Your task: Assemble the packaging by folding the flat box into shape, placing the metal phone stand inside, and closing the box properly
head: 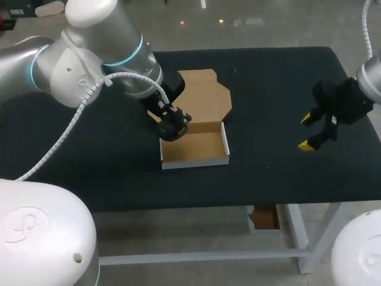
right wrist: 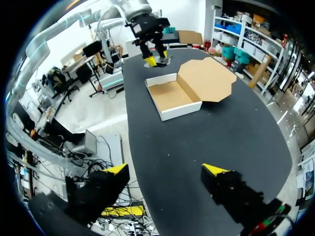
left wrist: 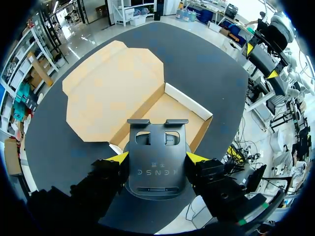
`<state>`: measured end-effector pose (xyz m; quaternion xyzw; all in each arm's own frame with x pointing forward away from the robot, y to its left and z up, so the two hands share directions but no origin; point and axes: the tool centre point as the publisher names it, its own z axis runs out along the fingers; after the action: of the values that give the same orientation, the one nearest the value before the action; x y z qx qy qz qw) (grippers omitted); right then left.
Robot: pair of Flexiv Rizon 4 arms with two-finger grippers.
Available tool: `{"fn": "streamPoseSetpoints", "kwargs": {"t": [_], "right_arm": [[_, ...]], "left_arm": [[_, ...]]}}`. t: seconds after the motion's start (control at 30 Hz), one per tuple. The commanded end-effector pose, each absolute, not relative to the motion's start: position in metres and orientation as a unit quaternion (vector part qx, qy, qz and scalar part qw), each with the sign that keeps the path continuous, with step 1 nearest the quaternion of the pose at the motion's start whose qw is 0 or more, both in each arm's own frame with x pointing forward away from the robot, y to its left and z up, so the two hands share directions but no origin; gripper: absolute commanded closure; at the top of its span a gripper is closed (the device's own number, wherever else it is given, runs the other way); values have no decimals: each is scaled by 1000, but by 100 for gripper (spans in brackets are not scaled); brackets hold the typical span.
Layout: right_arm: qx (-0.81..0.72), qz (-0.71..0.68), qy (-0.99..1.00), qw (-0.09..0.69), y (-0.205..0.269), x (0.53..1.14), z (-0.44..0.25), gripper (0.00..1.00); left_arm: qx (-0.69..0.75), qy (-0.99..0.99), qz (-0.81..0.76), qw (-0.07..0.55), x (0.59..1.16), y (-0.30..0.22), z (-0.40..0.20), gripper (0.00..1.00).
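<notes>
The cardboard box stands folded at mid-table: its open tray (head: 196, 149) is white outside, and its brown lid (head: 205, 92) lies flat behind it. My left gripper (head: 173, 123) hangs over the tray's rear left corner, shut on the dark metal phone stand (left wrist: 156, 164), whose sides are pressed by both yellow tips. In the left wrist view the tray (left wrist: 172, 110) and lid (left wrist: 110, 88) lie just ahead of the stand. My right gripper (head: 311, 131) hovers open and empty far to the right; its view (right wrist: 166, 169) shows the tray (right wrist: 172, 96) and the left gripper (right wrist: 155, 55) beyond.
The black tabletop (head: 274, 77) spreads wide on both sides of the box. Its front edge (head: 196, 205) runs a short way in front of the tray. My left arm (head: 89, 62) reaches in over the table's rear left.
</notes>
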<state>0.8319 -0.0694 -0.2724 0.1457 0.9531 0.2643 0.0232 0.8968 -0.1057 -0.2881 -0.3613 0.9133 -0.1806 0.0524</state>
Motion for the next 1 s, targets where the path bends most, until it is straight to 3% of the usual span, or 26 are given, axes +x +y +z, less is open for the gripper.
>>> {"fn": "streamPoseSetpoints", "kwargs": {"t": [0.03, 1.0], "right_arm": [[144, 266, 953, 22, -71, 832, -271, 0], [144, 266, 953, 22, -71, 832, -271, 0]], "left_arm": [[-362, 913, -178, 54, 896, -107, -286, 100], [-346, 917, -194, 42, 900, -156, -313, 100]]}}
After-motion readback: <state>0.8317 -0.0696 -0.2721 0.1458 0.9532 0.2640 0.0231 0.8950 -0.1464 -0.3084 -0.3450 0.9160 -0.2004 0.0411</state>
